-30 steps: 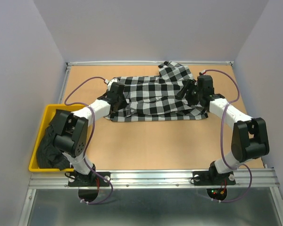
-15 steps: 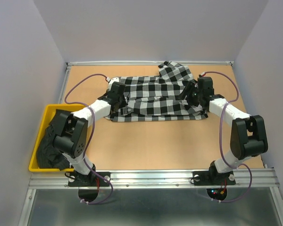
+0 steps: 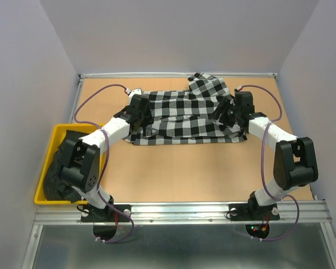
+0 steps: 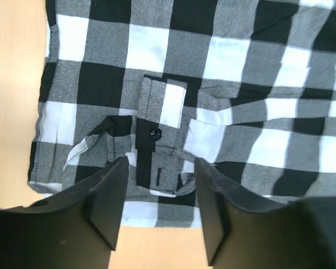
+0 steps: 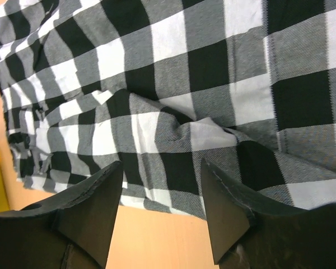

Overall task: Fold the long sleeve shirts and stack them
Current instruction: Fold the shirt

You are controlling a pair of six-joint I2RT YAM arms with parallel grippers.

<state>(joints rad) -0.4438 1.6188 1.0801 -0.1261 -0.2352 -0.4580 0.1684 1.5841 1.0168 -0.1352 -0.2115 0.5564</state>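
Black-and-white shirt, partly folded, upper centre; our left gripper and right gripper hover above it, jaws spread; next we should pinch its near edge.

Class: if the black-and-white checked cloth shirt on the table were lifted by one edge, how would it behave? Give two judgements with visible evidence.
Probably floppy: the black-and-white checked cloth shirt lies in soft creases, so it would likely drape and sag. Probably light and not slippery: its woven twill looks thin, and its buttoned cuff lies flat.
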